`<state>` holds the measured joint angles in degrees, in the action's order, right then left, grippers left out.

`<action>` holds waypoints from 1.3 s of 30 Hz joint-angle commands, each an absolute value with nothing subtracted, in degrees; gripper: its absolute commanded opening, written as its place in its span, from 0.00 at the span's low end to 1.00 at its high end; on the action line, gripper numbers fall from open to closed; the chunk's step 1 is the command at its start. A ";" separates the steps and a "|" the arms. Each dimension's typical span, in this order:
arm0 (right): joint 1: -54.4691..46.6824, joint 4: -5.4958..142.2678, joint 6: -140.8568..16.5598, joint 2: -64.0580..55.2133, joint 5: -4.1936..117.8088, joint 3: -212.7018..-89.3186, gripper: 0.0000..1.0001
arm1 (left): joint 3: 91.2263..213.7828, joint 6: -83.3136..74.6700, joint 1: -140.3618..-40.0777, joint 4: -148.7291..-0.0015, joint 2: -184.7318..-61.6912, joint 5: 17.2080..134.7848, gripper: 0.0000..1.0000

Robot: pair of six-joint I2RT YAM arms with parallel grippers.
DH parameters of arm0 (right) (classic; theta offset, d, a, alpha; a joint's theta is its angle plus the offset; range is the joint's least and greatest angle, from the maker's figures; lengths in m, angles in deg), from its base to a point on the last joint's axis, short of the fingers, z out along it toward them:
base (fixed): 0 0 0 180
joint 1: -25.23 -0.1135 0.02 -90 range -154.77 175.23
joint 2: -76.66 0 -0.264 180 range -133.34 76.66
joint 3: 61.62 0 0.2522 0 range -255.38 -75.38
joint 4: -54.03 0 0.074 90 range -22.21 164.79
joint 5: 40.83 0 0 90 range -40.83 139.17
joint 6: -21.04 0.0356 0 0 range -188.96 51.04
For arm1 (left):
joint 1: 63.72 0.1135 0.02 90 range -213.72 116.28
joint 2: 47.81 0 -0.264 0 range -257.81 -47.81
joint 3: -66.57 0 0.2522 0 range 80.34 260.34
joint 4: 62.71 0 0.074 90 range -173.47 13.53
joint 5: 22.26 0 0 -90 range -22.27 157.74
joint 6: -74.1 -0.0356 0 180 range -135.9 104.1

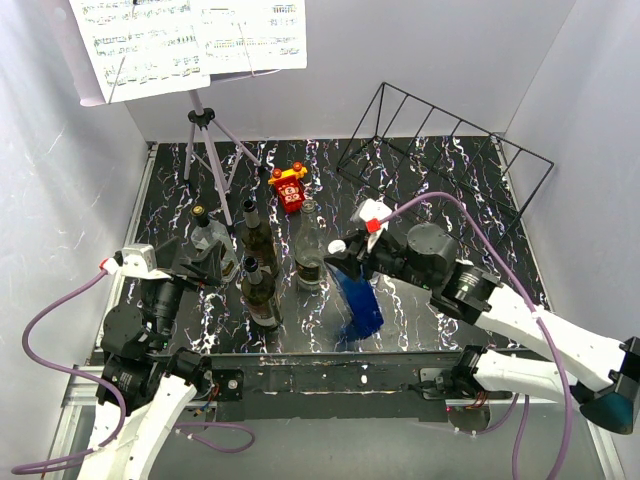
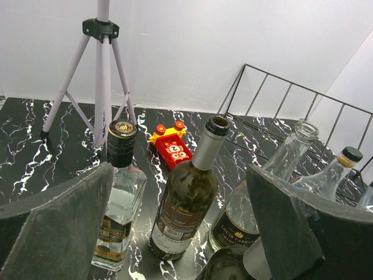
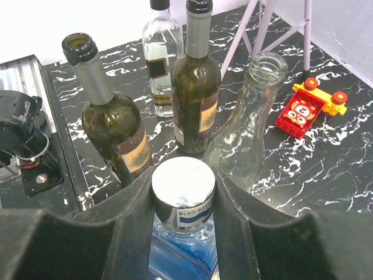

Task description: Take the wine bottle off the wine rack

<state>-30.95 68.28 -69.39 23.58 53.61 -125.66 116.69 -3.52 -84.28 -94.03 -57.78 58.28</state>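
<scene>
Right gripper point(image 3: 183, 189) pinches the silver-capped neck of the blue bottle point(image 1: 360, 300), well apart from the wine rack point(image 1: 440, 150), while the left gripper point(image 2: 179, 175) gapes wide.

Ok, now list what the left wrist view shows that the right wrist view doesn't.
Only the left wrist view: the wine rack at the back right, with no bottle on the part shown, and the open left gripper. Only the right wrist view: the right gripper shut on the silver-capped neck of the blue bottle. Both: the red toy, the stand legs, the square clear bottle, the round clear bottle and a dark green bottle.
</scene>
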 commanded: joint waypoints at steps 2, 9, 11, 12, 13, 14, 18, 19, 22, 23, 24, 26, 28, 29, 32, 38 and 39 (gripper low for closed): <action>-31.81 57.69 -68.79 20.85 53.21 -129.52 0.01 | 117.16 -4.12 -84.55 -94.40 -58.44 57.71 0.98; -31.81 55.14 -68.70 21.20 53.29 -130.04 0.01 | 117.25 -4.04 -84.55 -94.40 -58.79 57.89 0.98; -31.81 54.35 -68.09 21.81 53.39 -129.26 0.01 | 117.25 -4.21 -84.55 -94.40 -58.70 57.80 0.98; -31.81 53.56 -67.65 22.34 53.21 -128.64 0.01 | 117.25 -4.21 -84.55 -94.40 -58.62 57.80 0.98; -31.81 52.86 -67.56 22.69 53.21 -128.12 0.01 | 117.25 -4.21 -84.55 -94.40 -58.62 57.80 0.98; -31.89 52.59 -67.38 23.13 52.86 -127.76 0.01 | 117.16 -4.21 -84.55 -94.31 -58.62 57.80 0.98; -31.81 50.05 -66.86 24.71 51.54 -125.75 0.01 | 117.25 -4.21 -84.64 -94.31 -58.97 58.07 0.98; -31.81 48.47 -66.59 25.15 51.45 -124.61 0.01 | 117.25 -4.21 -84.55 -94.31 -58.97 58.07 0.98; -31.81 42.15 -65.36 26.03 51.28 -121.26 0.01 | 117.25 -4.21 -84.55 -94.31 -58.88 58.07 0.98; -31.81 41.52 -65.27 26.03 51.28 -120.56 0.01 | 117.25 -4.30 -84.55 -94.40 -58.88 57.98 0.98; -31.81 41.34 -65.01 25.86 51.10 -120.20 0.01 | 117.25 -4.30 -84.55 -94.40 -58.79 57.98 0.98; -31.81 41.16 -64.66 25.77 51.19 -119.33 0.01 | 117.25 -4.30 -84.55 -94.49 -58.79 57.89 0.98; -31.81 41.51 -64.39 25.94 51.45 -118.97 0.01 | 117.08 -4.30 -84.55 -94.49 -58.70 57.89 0.98; -31.89 41.95 -64.22 26.03 51.45 -118.97 0.02 | 117.16 -4.30 -84.55 -94.40 -58.70 57.89 0.98; -31.81 42.92 -63.78 26.73 51.01 -119.06 0.41 | 117.25 -4.30 -84.55 -94.49 -58.88 57.89 0.98; -31.81 43.88 -63.86 28.67 49.43 -119.41 0.84 | 117.25 -4.30 -84.55 -94.57 -58.88 57.89 0.98; -31.81 44.32 -63.78 29.02 49.60 -119.58 0.85 | 117.16 -4.30 -84.55 -94.57 -58.79 57.80 0.98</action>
<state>-31.52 48.83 -64.41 26.75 50.97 -117.72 116.69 -3.72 -84.36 -94.05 -57.87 58.11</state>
